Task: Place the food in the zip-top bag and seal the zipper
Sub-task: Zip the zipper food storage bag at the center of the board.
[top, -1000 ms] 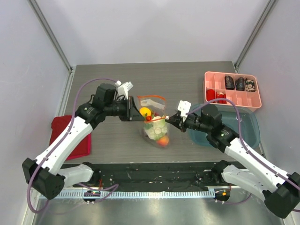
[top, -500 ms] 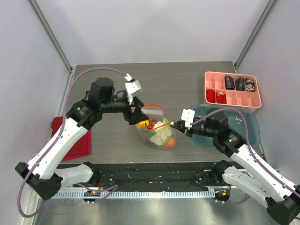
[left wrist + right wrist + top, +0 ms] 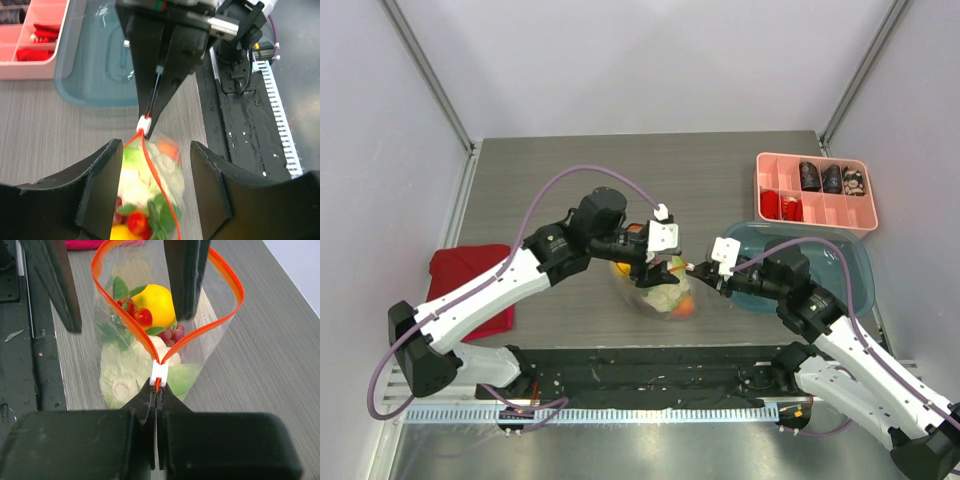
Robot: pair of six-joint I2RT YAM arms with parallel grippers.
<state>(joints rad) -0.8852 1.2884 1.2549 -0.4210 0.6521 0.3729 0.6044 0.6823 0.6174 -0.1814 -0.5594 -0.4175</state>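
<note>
The zip-top bag [image 3: 665, 297] stands on the table, its mouth open in a loop of orange-red zipper [image 3: 227, 277]. Inside lie the food pieces: a yellow lemon [image 3: 157, 302], red cherry tomatoes [image 3: 142, 316], purple grapes [image 3: 172, 333] and pale-green cabbage [image 3: 125, 375]. My right gripper [image 3: 157, 387] is shut on the zipper strip's end, just behind the white slider [image 3: 159, 374]. It also shows in the top view [image 3: 692, 268]. My left gripper [image 3: 156, 150] is open, its fingers [image 3: 60, 280] on either side of the bag's mouth, holding nothing. It hangs above the bag in the top view [image 3: 648, 268].
A pink compartment tray [image 3: 812, 212] with dark pieces stands at the back right. A blue tub [image 3: 845, 265] lies under my right arm. A folded red cloth [image 3: 470, 285] lies at the left. The black base rail [image 3: 640, 365] runs along the near edge.
My left arm has swung right from the bag's left rim to above its mouth. My right gripper has kept hold of the zipper end, and the bag has shifted slightly towards it.
</note>
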